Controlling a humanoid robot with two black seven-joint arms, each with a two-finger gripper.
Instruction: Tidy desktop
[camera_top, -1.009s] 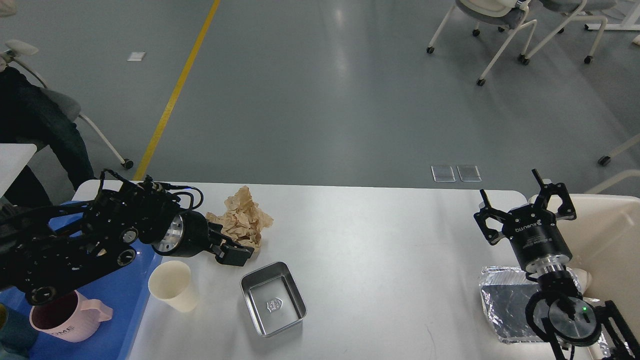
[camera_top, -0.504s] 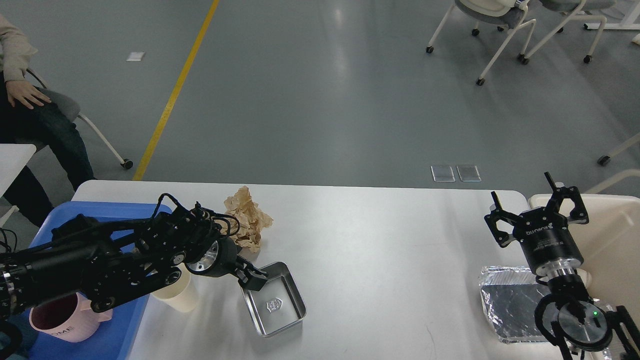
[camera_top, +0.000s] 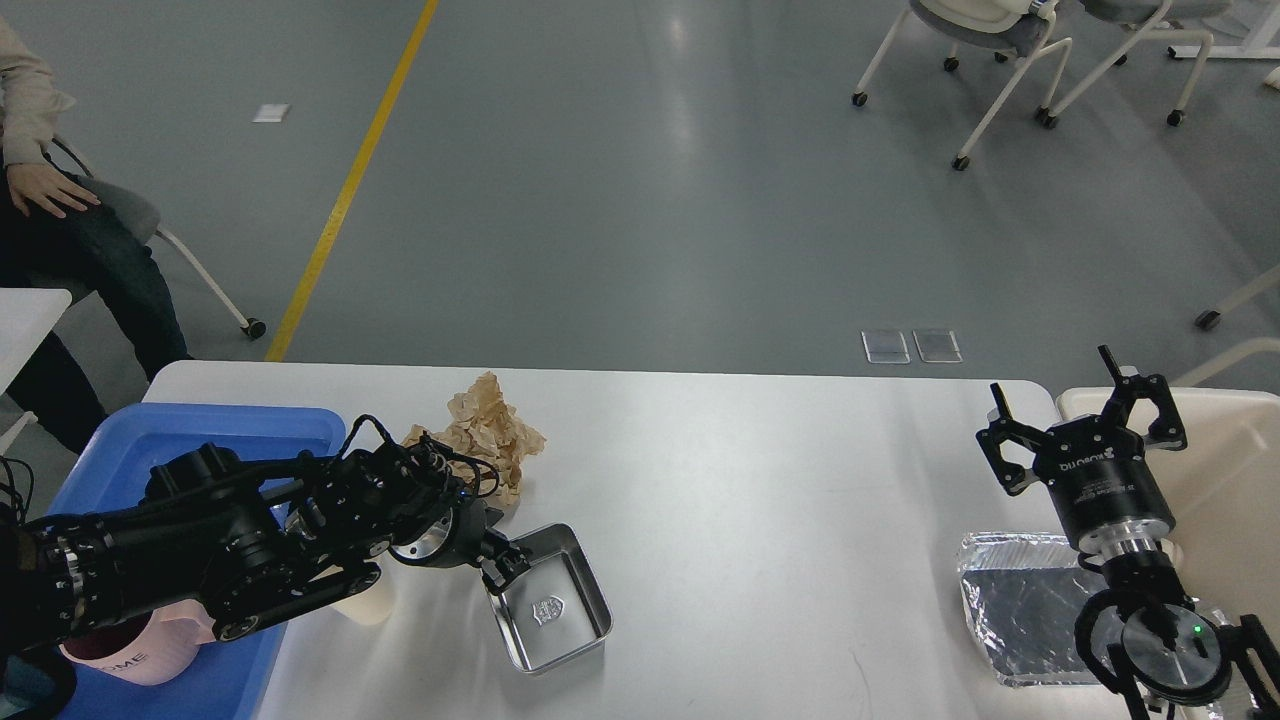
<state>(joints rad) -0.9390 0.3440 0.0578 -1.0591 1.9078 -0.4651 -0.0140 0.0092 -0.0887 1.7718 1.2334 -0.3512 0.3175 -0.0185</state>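
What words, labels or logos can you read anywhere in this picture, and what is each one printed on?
"OME": end of a word on the pink mug; the rest is hidden by the left arm.
"ROBOTIQ": white lettering, upside down, on the body of the right gripper.
Small print below that lettering: too small to read.
Embossed shield emblem inside the metal tray: any text is too small to read.

Bright, even overhead light, soft glare streak on the floor (camera_top: 690, 130), sharp focus, slight wide-angle edge bending.
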